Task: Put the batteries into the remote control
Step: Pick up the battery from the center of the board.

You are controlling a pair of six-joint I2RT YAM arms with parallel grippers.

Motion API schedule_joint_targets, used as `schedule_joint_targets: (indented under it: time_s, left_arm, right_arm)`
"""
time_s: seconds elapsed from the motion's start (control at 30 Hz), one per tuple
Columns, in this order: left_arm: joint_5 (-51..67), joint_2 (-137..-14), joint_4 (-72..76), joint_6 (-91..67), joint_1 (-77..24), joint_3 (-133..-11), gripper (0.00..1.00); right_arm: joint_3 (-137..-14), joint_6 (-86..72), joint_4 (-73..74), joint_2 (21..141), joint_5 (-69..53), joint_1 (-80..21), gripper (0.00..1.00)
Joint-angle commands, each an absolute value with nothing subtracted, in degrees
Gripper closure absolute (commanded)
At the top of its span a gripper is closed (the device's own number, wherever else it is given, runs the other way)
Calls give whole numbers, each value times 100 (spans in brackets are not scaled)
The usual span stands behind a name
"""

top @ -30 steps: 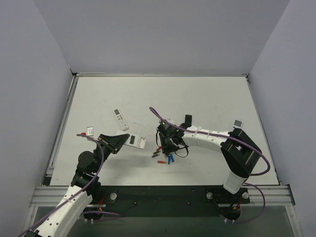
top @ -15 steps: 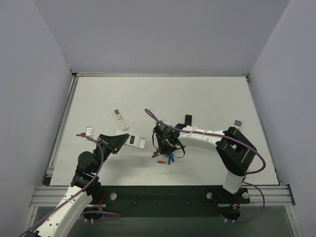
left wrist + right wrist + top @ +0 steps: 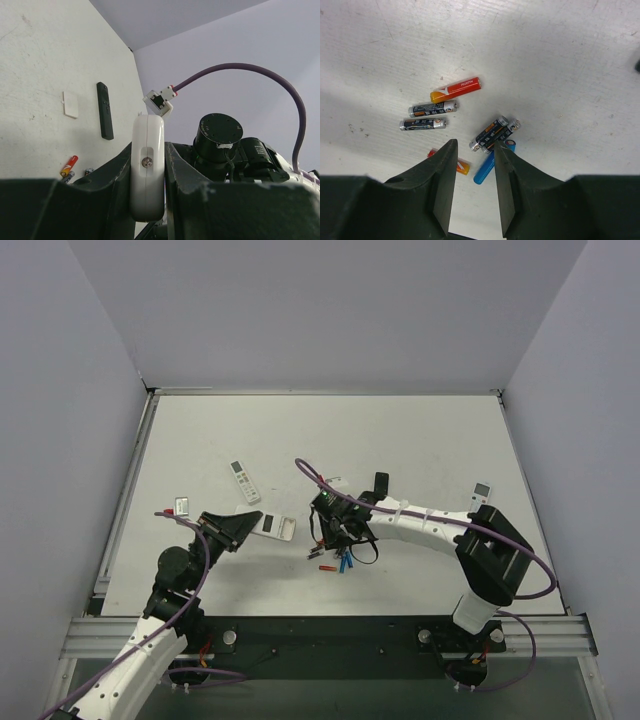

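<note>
Top external has the white counter [image 3: 420, 440] with both arms reaching over it. The left claw [image 3: 243, 526] is clamped on the remote control [image 3: 147, 150], gripping it edge-on between the fingers over the left-middle of the counter. The right claw [image 3: 474, 145] hangs right above the batteries [image 3: 490, 134], fingers apart, gripping nothing. A slim white remote [image 3: 244, 481] lies farther back on the left, and a black remote [image 3: 380, 483] sits by the right arm. The batteries are a loose bunch on the counter: one red-orange, two dark grey side by side, two more dark ones touching, two blue, and one orange half hidden behind a finger.
</note>
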State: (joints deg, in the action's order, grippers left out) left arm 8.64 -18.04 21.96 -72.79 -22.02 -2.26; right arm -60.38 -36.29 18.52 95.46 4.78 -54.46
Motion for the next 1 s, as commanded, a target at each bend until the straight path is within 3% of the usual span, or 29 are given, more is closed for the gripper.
schedule_joint_targets:
  time_s: [0.0, 0.97]
  left_arm:
    - [940, -1705, 2373, -7216, -2180, -44, 100]
    - [923, -1547, 2294, -7251, -2171, -17, 100]
  right_arm:
    - [-6143, -3779, 2145, 9633, 729, -5441, 70]
    - [-6355, -3568, 2021, 10266, 308, -5484, 77]
